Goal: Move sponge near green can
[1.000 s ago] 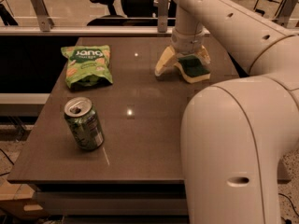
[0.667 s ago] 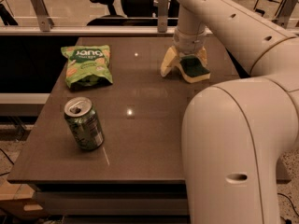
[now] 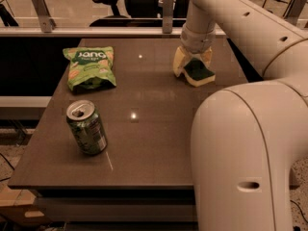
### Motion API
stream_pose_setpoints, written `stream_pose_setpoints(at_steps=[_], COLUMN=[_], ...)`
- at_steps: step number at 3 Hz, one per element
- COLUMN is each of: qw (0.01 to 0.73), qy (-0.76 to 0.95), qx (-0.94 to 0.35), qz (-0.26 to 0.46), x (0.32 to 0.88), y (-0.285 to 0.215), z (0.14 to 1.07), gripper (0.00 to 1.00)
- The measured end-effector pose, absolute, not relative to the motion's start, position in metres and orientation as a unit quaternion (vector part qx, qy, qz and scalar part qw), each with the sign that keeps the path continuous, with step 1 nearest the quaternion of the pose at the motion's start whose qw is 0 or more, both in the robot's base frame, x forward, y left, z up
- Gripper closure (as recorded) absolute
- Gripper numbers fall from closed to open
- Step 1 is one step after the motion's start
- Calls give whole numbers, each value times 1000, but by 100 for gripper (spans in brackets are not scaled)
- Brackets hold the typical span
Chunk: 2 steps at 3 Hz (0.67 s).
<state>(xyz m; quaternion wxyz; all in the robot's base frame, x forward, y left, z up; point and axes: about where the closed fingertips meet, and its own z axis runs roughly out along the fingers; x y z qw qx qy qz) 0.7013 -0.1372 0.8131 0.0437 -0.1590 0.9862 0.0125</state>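
Note:
The sponge (image 3: 198, 73), dark green top over pale yellow foam, lies on the dark table (image 3: 144, 143) at the back right. My gripper (image 3: 193, 64) comes down on it from above, with a pale finger (image 3: 178, 61) against its left side and the other finger at its right, closing on it. The sponge still rests on the table surface. The green can (image 3: 87, 127), patterned with a silver opened top, stands upright at the front left, well away from the sponge.
A flat green snack bag (image 3: 89, 67) with white lettering lies at the back left. My large white arm (image 3: 245, 143) fills the right foreground. A rail and office chairs stand behind the table's far edge.
The left finger has moved in to the right against the sponge, narrowing the gap. The can and the bag have not moved.

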Motion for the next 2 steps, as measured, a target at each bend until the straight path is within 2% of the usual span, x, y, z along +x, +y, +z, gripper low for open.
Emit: stream_pose_setpoints(at_steps=[1, 2], qw=[44, 74], qy=[986, 983], qx=[-159, -165], qz=[12, 13], x=[701, 694], y=[-137, -149], z=[821, 843], gripper=[88, 100])
